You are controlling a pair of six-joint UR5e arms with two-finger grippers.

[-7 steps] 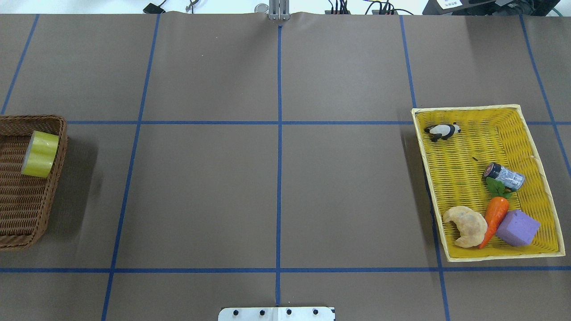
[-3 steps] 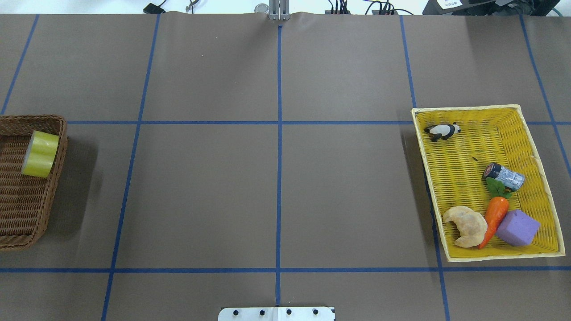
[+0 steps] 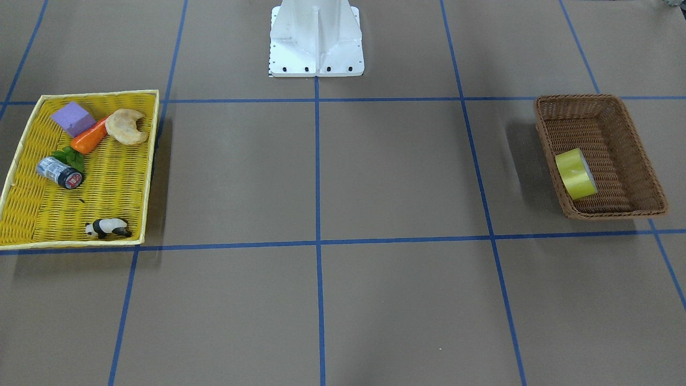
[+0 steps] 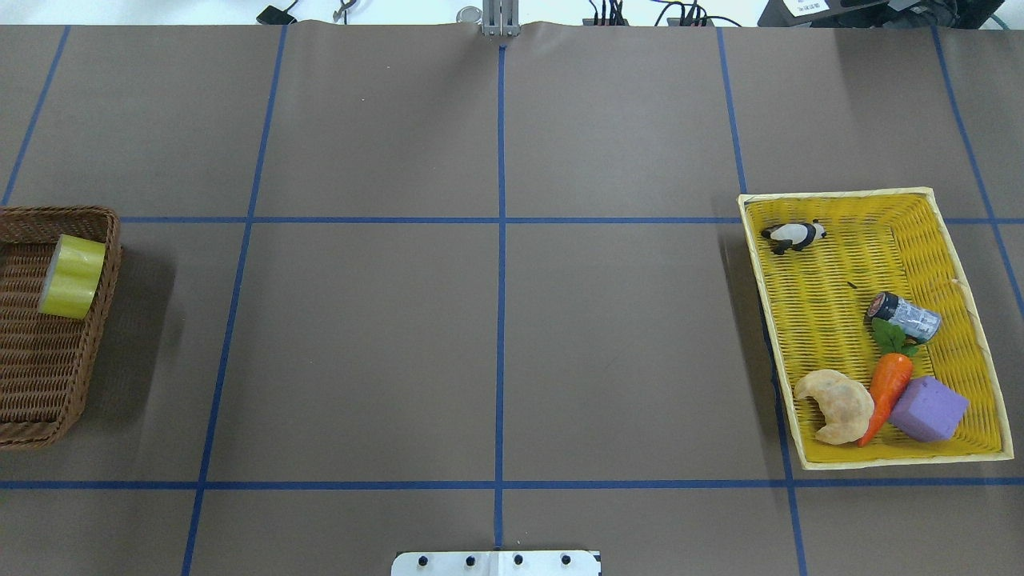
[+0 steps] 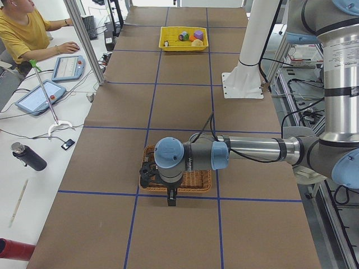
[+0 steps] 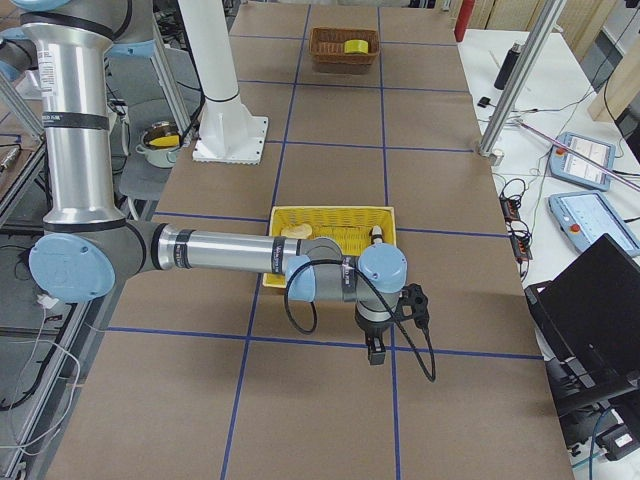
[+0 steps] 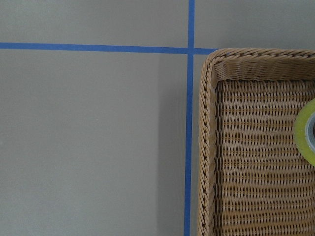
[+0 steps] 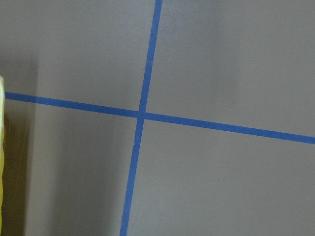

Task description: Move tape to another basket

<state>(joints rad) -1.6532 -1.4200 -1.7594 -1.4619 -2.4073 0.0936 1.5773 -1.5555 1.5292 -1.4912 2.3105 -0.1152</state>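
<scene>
The yellow-green tape roll (image 4: 72, 276) lies on its side in the far end of the brown wicker basket (image 4: 112, 264), at the table's left edge. It also shows in the front view (image 3: 576, 174) and at the right edge of the left wrist view (image 7: 307, 132). My left gripper (image 5: 171, 202) hangs over the basket's outer end and shows only in the left side view, so I cannot tell if it is open or shut. My right gripper (image 6: 375, 357) hangs beside the yellow tray (image 6: 330, 212) and shows only in the right side view, so I cannot tell its state either.
The shallow yellow tray (image 4: 832, 194) at the right holds a toy panda (image 4: 792, 235), a small dark labelled cylinder (image 4: 906, 317), a carrot (image 4: 886, 392), a croissant (image 4: 836, 404) and a purple block (image 4: 928, 410). The robot's white base (image 3: 316, 43) stands at mid table.
</scene>
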